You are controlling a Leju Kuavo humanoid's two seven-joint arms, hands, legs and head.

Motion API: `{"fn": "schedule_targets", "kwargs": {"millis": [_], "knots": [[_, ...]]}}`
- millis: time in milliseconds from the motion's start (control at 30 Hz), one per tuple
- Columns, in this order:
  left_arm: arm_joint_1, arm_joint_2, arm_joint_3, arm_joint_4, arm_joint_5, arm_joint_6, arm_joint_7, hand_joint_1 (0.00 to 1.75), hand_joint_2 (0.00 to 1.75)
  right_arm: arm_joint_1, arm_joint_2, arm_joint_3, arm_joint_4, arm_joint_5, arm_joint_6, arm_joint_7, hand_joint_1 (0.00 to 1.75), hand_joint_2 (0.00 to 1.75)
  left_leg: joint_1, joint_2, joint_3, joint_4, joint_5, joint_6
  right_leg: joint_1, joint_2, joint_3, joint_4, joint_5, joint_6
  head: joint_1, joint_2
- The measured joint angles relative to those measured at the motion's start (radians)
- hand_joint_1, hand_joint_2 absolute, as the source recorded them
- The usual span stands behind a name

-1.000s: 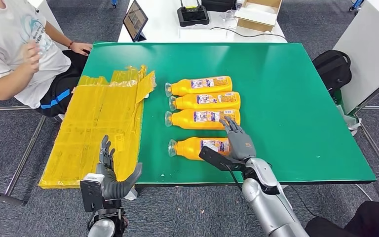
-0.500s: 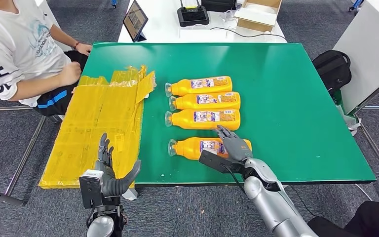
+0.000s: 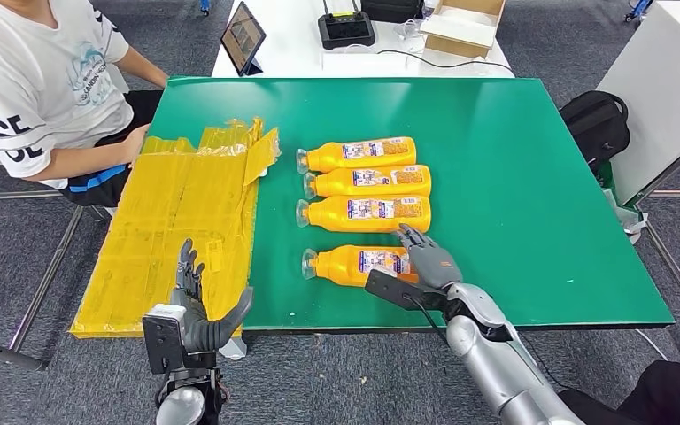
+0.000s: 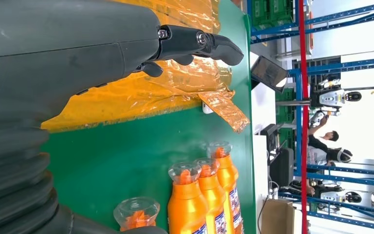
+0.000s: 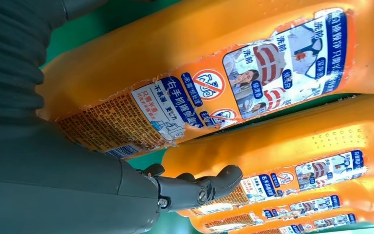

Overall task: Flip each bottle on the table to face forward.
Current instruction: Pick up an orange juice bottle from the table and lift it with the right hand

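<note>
The nearest orange plastic bottle (image 3: 359, 264) lay on its side on the green bench (image 3: 531, 177), apart from three bottles behind. Right hand (image 3: 427, 258) fingers (image 5: 195, 185) were spread over its base, nothing gripped; left hand (image 3: 197, 310) was held open off the bench edge. A loose grasp could let it roll into the neighbouring row.

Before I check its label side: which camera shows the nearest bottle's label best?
The right wrist view: the nearest bottle's label is close, its print visible. The head view shows that bottle whole but small, the right hand over its base. The left wrist view catches just its cap.

The bottles (image 3: 360, 154) are orange with blue-and-white printed labels. The bench (image 3: 513, 159) is green. Yellow crinkled sheeting (image 3: 177, 221) covers its edge.
</note>
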Motion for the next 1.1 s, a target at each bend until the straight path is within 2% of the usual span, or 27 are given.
{"fn": "schedule_targets", "kwargs": {"millis": [233, 400, 533, 733, 1100], "knots": [[0.0, 0.0, 0.0, 0.001, 0.004, 0.0, 0.003, 0.0, 1.75, -0.002, -0.008, 0.005, 0.002, -0.001, 0.004, 0.011, 0.0, 1.75, 0.0, 0.0, 0.0, 0.0, 0.0, 0.0, 0.0, 0.0, 0.0, 0.0, 0.0, 0.0, 0.0, 0.0], [-0.002, 0.0, 0.0, 0.009, 0.007, -0.002, 0.008, 0.0, 1.75, -0.006, -0.035, 0.008, 0.002, -0.002, 0.025, 0.039, 0.01, 1.75, 0.0, 0.0, 0.001, 0.0, 0.0, 0.0, 0.0, 0.0, 0.001, 0.0, 0.0, 0.0, 0.0, 0.0], [-0.005, 0.0, 0.001, 0.021, 0.012, -0.006, 0.015, 0.0, 1.75, -0.013, -0.067, 0.008, 0.006, -0.021, 0.068, 0.054, 1.4, 1.75, 0.0, 0.0, 0.002, 0.0, 0.0, 0.0, 0.0, 0.0, 0.002, 0.0, 0.0, 0.0, 0.0, 0.0], [-0.02, 0.0, 0.001, 0.054, 0.025, -0.012, 0.027, 0.0, 1.75, -0.042, -0.096, 0.027, 0.035, -0.043, 0.132, 0.056, 1.74, 1.75, 0.0, 0.0, 0.003, 0.0, 0.0, 0.0, 0.0, 0.0, 0.002, 0.0, 0.0, 0.0, 0.0, 0.0], [-0.036, 0.0, -0.001, 0.095, 0.046, -0.019, 0.036, 0.0, 1.75, -0.082, -0.122, 0.062, 0.092, -0.108, 0.137, 0.051, 1.75, 1.75, 0.0, 0.0, 0.004, 0.0, 0.0, 0.0, 0.0, 0.0, 0.004, -0.001, 0.0, 0.0, 0.0, 0.0]]}}
